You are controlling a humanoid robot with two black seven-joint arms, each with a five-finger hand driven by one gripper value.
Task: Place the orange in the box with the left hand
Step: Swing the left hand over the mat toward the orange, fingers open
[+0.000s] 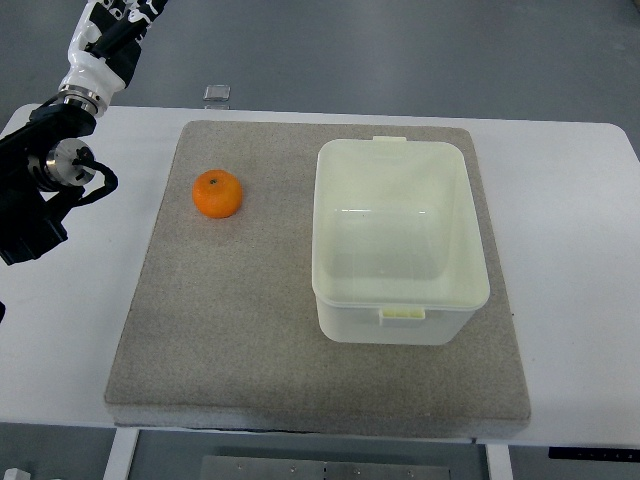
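Black and white, the left hand (45,195) hung past the white table's far edge at the top left of the view, well clear of the fruit. From where I stood its fingers were hard to make out; they ran out of the top of the view, and whether the hand was spread or curled I could not tell. It held nothing that I could see.

Nearest the robot's side lay the front edge of a grey felt-like mat (250,350), which covered most of the tabletop. Farther in, on the mat's right half, sat the box (400,305), a pale translucent tub with no lid and nothing inside, small tabs showing at its near and far rims.

Beyond that line, on the mat's left part, rested the orange (218,194), upright with its little stem dimple facing up, well apart from the box and clear of the hand.

At the far edge of the table, just off the mat, lay a small clear square object (217,94).
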